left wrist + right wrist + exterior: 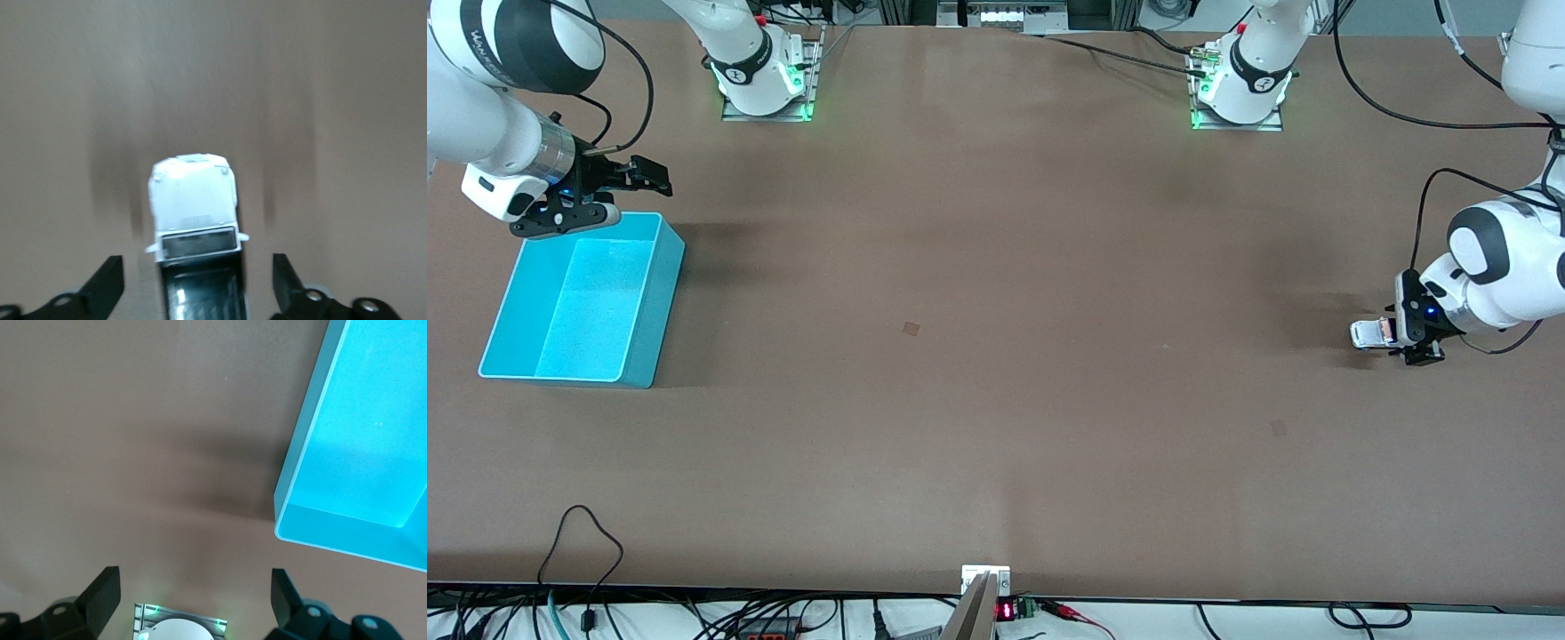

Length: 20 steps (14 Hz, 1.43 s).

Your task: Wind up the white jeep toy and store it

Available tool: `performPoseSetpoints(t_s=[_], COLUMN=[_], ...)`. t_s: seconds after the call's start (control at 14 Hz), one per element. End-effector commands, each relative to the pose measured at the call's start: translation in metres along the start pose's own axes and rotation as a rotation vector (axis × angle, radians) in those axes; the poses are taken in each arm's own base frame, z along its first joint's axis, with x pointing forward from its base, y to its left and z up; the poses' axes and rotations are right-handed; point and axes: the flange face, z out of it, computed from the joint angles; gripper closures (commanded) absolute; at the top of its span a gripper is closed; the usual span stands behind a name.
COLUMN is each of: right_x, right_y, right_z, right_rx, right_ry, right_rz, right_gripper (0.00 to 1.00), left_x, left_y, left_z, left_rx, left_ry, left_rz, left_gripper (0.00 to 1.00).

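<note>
Between L gripper [198, 283] fingers, white jeep toy [195, 207], rear seemingly cropped

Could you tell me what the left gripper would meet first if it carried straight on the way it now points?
Most likely the white toy jeep. The left gripper stands open low at the left arm's end of the table, and the jeep sits between its fingers, apparently untouched; past it only bare tabletop shows.

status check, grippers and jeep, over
Left gripper open around white jeep on table. Right gripper open over turquoise bin. Nothing between them.
</note>
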Motion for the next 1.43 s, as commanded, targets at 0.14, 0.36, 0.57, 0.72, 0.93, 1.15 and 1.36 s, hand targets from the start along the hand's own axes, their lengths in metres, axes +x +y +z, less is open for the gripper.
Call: performPoseSetpoints(t_s=[0.14,0.36,0.57,0.72,0.93,1.15,1.36], right_x=[-0.001,-0.001,-0.001,-0.001,-0.001,-0.001,-0.001], right_y=[0.001,0.001,0.001,0.001,0.001,0.001,0.001], right_z=[-0.004,-0.004,-0.004,-0.004,-0.004,-0.004,-0.004], right_rx=[-0.009,-0.009,-0.009,-0.009,-0.009,-0.009,-0.009], right_ry=[-0.006,-0.006,-0.006,-0.006,-0.006,-0.006,-0.006], right_rz=[-0.012,-0.009,-0.010,-0.012,-0.010,-0.010,-0.012], right_gripper=[0.00,0.00,0.00,0.00,0.00,0.00,0.00], left_x=[0.028,0.057,0.090,0.113,0.141,0.171,0.190], left_y=[0.000,-0.006,-0.015,-0.022,-0.030,-0.035,-0.037], left_z=[-0.064,-0.082,-0.088,-0.093,-0.113,-0.122,-0.130], left_rx=[-0.018,-0.012,-0.013,-0.003,0.035,0.051,0.067], left_ry=[-0.011,-0.012,-0.011,-0.015,-0.036,-0.045,-0.047], left_rz=[0.060,0.107,0.165,0.202,0.196,0.156,0.023], left_gripper=[0.00,0.00,0.00,0.00,0.00,0.00,0.00])
